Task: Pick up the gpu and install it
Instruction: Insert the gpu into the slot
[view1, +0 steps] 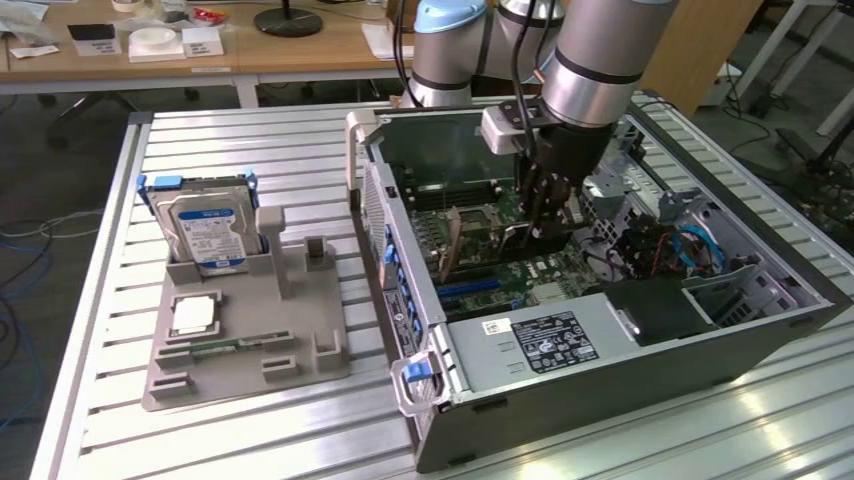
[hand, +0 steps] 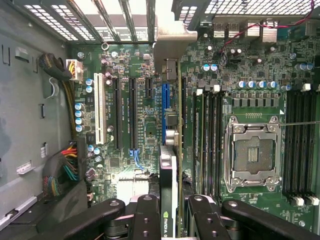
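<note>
Gripping the gpu (hand: 168, 180) in the gripper (hand: 172, 222), edge-on between 2 black fingers (hand: 145, 220). Hanging right above the blue slot (hand: 164, 107), seemingly not seated yet. Best to hold it upright, parallel to the blue slot, then press straight down, evenly. Beyond the blue slot, mind the silver bracket (hand: 170, 42) against the rear grille (hand: 125, 20): easy to snag.

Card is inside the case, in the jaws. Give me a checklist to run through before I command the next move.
1. Grip: jaws shut on the gpu, card edge-on between them: ok.
2. Alignment: card runs parallel to the blue slot: ok.
3. Card fully seated in a slot: cannot tell.
4. Silver bracket toward the case's vented rear wall: ok.
5. Cable bundle apart from the card: ok.
</note>
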